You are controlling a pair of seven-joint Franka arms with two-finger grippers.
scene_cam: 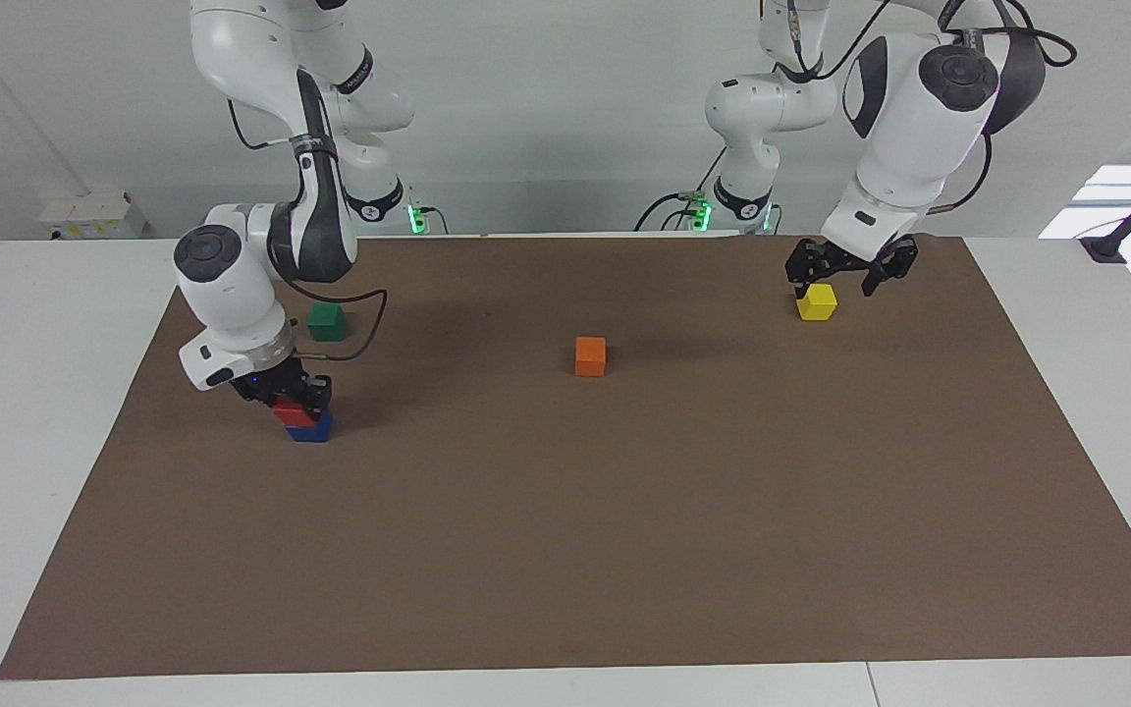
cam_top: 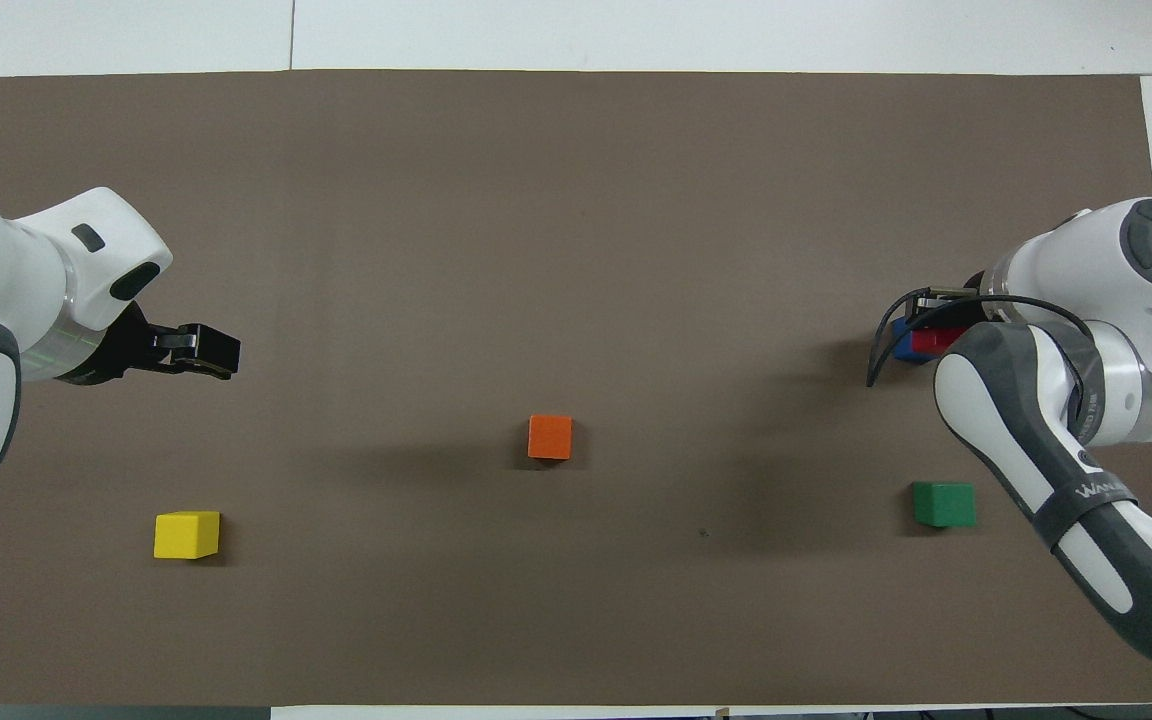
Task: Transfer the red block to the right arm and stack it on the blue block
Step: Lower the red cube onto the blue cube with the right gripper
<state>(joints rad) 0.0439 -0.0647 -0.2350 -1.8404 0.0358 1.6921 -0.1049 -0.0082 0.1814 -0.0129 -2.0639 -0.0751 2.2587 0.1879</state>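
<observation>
At the left of the facing view, the red block [scene_cam: 289, 410] is clamped in the right gripper [scene_cam: 291, 401] and rests on the blue block [scene_cam: 312, 427]. At the upper right of that view, the left gripper [scene_cam: 846, 276] is held with jaws spread, empty, high over the mat, to one side of the yellow block [scene_cam: 817, 301].

Open brown mat [scene_cam: 624, 550] on the counter away from the robots. Obstacles: orange block [scene_cam: 590, 355] mid-mat; green block [scene_cam: 326, 321] and the red block [scene_cam: 289, 409] on the blue block [scene_cam: 314, 428], under the right gripper [scene_cam: 291, 395], at the right arm's end; yellow block [scene_cam: 817, 301] to one side of the raised left gripper [scene_cam: 845, 278].
</observation>
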